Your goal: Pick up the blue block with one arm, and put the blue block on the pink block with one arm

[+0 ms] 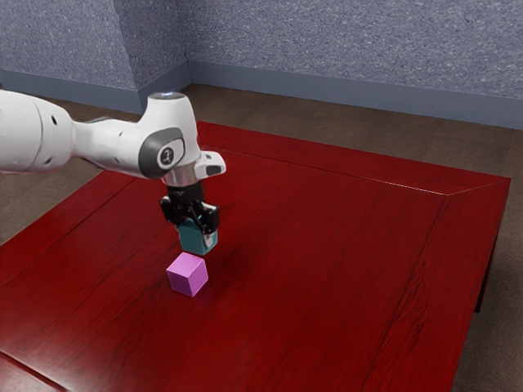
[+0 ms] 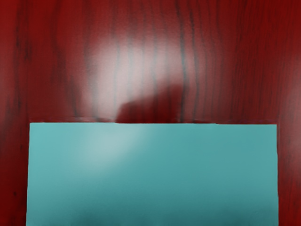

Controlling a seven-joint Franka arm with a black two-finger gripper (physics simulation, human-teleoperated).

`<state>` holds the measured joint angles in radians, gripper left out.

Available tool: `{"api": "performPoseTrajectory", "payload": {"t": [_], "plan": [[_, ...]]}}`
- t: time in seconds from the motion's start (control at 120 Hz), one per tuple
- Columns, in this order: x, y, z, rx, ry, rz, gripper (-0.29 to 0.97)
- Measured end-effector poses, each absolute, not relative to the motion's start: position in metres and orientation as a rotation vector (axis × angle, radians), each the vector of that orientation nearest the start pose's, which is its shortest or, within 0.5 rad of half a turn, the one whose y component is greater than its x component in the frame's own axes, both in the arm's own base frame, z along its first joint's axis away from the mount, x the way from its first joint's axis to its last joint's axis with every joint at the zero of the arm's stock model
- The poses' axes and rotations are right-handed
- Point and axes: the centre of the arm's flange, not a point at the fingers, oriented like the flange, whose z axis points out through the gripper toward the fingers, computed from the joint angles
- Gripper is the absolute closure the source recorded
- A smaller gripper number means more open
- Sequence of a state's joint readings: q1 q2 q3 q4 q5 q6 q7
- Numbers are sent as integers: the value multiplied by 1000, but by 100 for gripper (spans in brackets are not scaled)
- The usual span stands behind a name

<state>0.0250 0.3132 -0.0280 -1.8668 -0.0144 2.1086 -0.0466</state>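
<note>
Blue block point(image 2: 150, 174), clamped between both fingers of the tool point(image 1: 198, 232), hangs clear of the desk point(image 1: 343, 269). Pink block point(image 1: 187, 273) sits just below, slightly toward the exterior view's left. Judgement: a small shift that way before lowering.

My arm point(image 1: 82, 143) reached in from the exterior view's left, its white forearm running nearly level toward the right; at the wrist point(image 1: 167, 149) the last link bent sharply downward; the black gripper point(image 1: 196, 227) hung below it, pointing straight down; I saw its fingers point(image 1: 211, 222) standing vertical, closed against the blue block point(image 1: 196, 242) from two sides; they clamped its upper part, and its lower part showed beneath the tips; the gripper held it aloft; in the wrist view the blue block point(image 2: 150, 174) sat just under the gripper.
</note>
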Motion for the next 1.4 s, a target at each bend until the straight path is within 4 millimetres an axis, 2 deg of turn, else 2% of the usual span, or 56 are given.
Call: {"api": "performPoseTrajectory", "payload": {"t": [0.108,0.3,0.508,0.583,0.758,0.867,1.183,1.4], "plan": [[608,2,337,-3137,-80,99,31],[614,11,340,-3087,-55,-19,30],[619,2,340,-3088,-77,-94,30],[609,-1,333,-3102,-106,-83,30],[582,-5,348,-3116,-160,-130,31],[563,-6,337,-3117,-186,-123,31],[544,-14,343,-3109,-201,-180,31],[525,-2,344,-3095,-222,-181,31]]}}
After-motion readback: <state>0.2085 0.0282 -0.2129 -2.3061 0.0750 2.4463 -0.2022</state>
